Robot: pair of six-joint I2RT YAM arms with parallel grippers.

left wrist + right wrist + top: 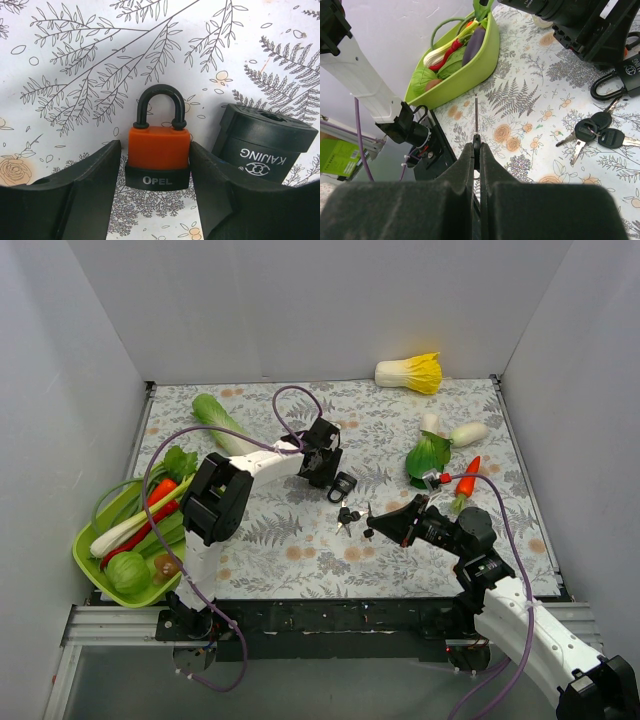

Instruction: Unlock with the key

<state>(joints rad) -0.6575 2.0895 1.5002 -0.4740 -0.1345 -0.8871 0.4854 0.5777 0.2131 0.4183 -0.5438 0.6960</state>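
Left wrist: orange black-shackled padlock sits between parted left gripper fingers.
Right gripper clamped on thin metal key, edge-on.

Smooth, satin-finished orange plastic sheathes the body of the padlock, above a black plastic base with pale lettering and a black-coated shackle with a faint sheen. The fingers of the left gripper are matt black plastic with a fine grain, much like the jacket of the second padlock. The tablecloth looks smooth and printed. The key shows thin bare metal; the spare keys pair glossy black plastic heads with silvery metal blades. The green basket is glossy plastic.
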